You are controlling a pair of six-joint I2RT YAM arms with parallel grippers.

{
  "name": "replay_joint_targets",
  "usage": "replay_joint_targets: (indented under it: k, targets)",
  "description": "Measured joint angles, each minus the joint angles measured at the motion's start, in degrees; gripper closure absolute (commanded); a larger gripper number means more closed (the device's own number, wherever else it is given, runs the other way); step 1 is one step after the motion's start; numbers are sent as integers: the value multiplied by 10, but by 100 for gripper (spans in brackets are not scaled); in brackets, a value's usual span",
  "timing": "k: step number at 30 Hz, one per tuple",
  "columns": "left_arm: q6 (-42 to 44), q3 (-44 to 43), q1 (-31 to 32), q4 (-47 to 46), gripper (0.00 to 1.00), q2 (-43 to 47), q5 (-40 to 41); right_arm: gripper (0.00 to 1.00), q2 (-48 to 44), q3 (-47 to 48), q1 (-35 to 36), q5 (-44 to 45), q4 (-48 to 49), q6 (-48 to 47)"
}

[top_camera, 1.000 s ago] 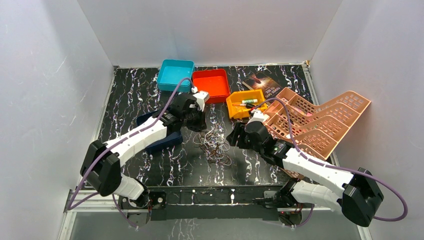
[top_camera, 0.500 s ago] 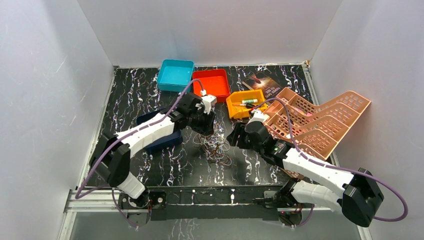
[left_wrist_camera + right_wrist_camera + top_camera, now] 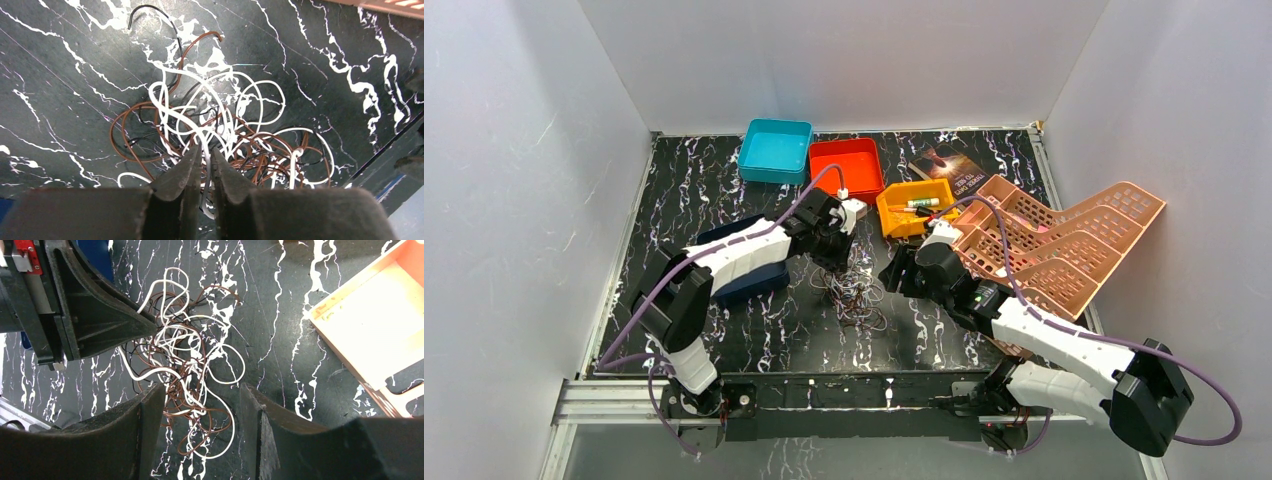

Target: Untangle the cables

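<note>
The cables (image 3: 856, 292) lie as one tangle of thin white, brown and black wires on the black marbled table; the tangle also shows in the left wrist view (image 3: 220, 120) and in the right wrist view (image 3: 187, 360). My left gripper (image 3: 836, 266) is down at the back of the tangle. Its jaws (image 3: 206, 149) are pinched on a white wire that runs between them. It shows from the side in the right wrist view (image 3: 100, 315). My right gripper (image 3: 894, 276) is open just right of the tangle, and its fingers (image 3: 202, 390) hang above the table, clear of the loops.
A dark blue tray (image 3: 746, 282) lies under the left arm. Teal (image 3: 776, 150), red (image 3: 847, 166) and orange (image 3: 914, 210) bins stand at the back, next to a booklet (image 3: 951, 168). Pink lattice baskets (image 3: 1064, 240) fill the right side, and one shows in the right wrist view (image 3: 380, 335).
My left gripper has moved down onto the cables. The right arm has barely moved.
</note>
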State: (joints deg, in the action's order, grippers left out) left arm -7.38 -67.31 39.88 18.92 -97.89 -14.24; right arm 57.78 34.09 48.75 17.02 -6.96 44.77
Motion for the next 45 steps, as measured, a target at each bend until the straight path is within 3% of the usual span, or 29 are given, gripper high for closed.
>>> replay_joint_targets:
  k: [2,9,18,27,35,45]
  targets:
    - [2,-3,0,5,100,0,3,35,0,0,0,2,-1,-1]
    - [4,-23,0,30,100,21,16,32,0,0,0,4,0,-3]
    - [4,-37,0,43,100,156,17,23,-4,0,0,2,26,-37]
    - [8,-68,0,42,100,252,11,18,-47,-1,0,-26,138,-118]
    - [10,-108,1,52,100,257,-5,17,-56,-1,0,-154,255,-239]
    - [9,-131,1,57,100,258,-41,18,12,14,0,-141,369,-300]
